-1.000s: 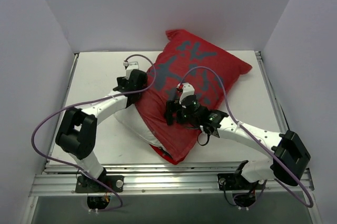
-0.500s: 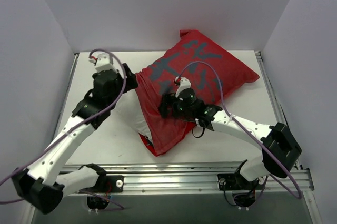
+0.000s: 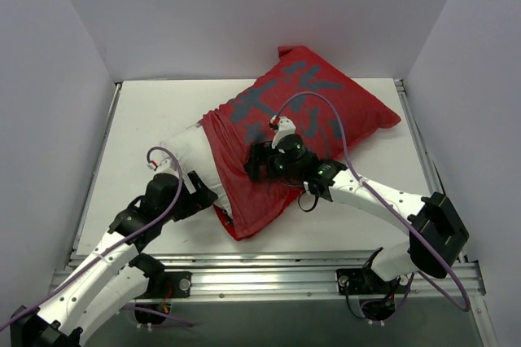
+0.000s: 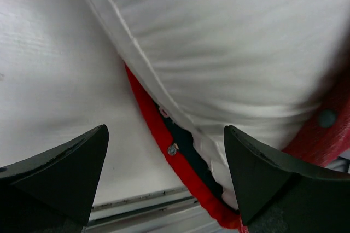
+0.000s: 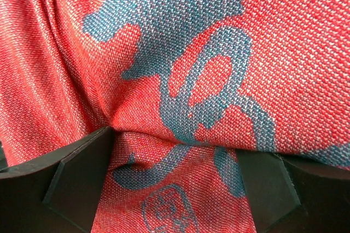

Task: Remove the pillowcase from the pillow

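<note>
Pillowcase (image 3: 301, 127) | half-on pillow (image 3: 186, 155) | white table (image 3: 146, 119) | pale walls (image 3: 244, 5)

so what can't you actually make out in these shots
- Far part of the pillow: top view, covered by the pillowcase.
- Right gripper: whether it pinches the cloth; its tips sink into a fold in the wrist view.
- Left gripper: tips cut off by the wrist view's bottom edge.
- Small fasteners on the hem: wrist view, too small.

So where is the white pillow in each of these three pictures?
Top view: pillow pokes out left of the red pillowcase.
Left wrist: fills the upper right.
Right wrist: not in it, only red cloth.
Shared landmark: the pillowcase's red edge.
</note>
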Robot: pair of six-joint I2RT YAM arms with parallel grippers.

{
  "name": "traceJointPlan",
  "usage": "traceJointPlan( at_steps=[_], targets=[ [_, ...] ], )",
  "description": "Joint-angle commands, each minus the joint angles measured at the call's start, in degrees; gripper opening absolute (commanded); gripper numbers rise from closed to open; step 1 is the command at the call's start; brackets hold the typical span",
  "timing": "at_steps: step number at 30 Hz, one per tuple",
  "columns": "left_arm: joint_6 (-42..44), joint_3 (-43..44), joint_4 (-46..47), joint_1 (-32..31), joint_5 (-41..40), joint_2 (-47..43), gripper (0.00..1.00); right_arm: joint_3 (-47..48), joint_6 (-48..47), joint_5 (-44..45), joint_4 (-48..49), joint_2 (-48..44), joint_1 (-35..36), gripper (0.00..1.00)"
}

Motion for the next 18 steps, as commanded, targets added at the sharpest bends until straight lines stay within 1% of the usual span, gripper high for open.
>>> traceJointPlan(
  at_steps=[1, 3, 4, 5, 10, 14, 18],
  targets=[
    [-4.5, -2.4, 6.6, 0.0, 7.8, -3.3, 0.95, 0.1, -2.4, 1.6, 1.1, -2.5, -0.6, 0.87],
    [-5.5, -5.4, 10.6, -0.1, 9.7, -4.0, 0.95, -0.3, -2.1, 1.6, 0.9, -3.0, -0.6, 0.87],
    [-5.8, -6.3, 14.8, -0.1, 11.9, -4.0, 0.95, -0.6, -2.0, 1.6, 1.0, -3.1, -0.6, 0.87],
    [-6.4, -7.9, 16.8, -0.1, 12.9, -3.9, 0.95, -0.8, -1.9, 1.6, 1.0, -3.3, -0.6, 0.87],
    [-7.8, -10.2, 27.7, -0.5, 17.5, -2.1, 0.95, -1.8, -1.7, 1.6, 0.8, -4.5, -0.6, 0.87],
    [-10.0, -12.6, 35.6, -1.3, 18.2, -0.7, 0.95, -2.4, -1.4, 1.4, 0.9, -5.2, -0.6, 0.87],
    [-11.1, -13.9, 40.6, -3.0, 17.9, 5.0, 0.94, -2.7, -1.1, 1.1, 1.5, -5.8, -0.2, 0.87]
  ],
)
